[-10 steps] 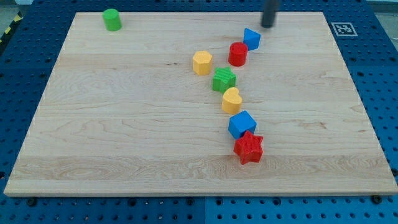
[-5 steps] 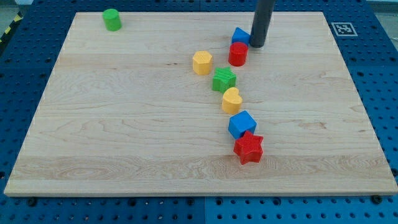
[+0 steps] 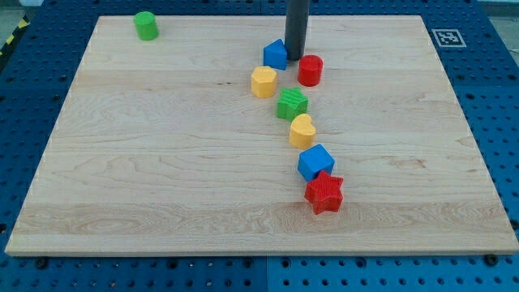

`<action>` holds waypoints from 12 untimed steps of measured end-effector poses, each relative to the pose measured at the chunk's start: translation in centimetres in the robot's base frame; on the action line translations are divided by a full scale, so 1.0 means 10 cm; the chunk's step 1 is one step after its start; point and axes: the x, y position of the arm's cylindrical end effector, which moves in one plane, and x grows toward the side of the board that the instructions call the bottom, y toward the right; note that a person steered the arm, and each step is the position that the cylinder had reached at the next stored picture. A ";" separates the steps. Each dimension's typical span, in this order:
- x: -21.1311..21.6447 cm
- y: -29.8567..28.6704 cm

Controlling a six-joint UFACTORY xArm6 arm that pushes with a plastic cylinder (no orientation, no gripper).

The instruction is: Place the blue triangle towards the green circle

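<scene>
Blue triangle [image 3: 276, 54] at counter [image 3: 162, 162] top-centre, green circle [image 3: 146, 25] well apart at top-left. Risk: snagging yellow hexagon [image 3: 263, 82] just below-left, or spinning off an off-centre push. Tool is a bare rod, nothing grasped; tip [image 3: 296, 57] touching triangle's right side, red cylinder [image 3: 310, 70] just beside.

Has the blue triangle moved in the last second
Yes. The blue triangle slid toward the view's left, from the right of the unmoved red cylinder to its left. My tip sits against its right side.
</scene>
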 end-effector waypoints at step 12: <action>0.10 -1.83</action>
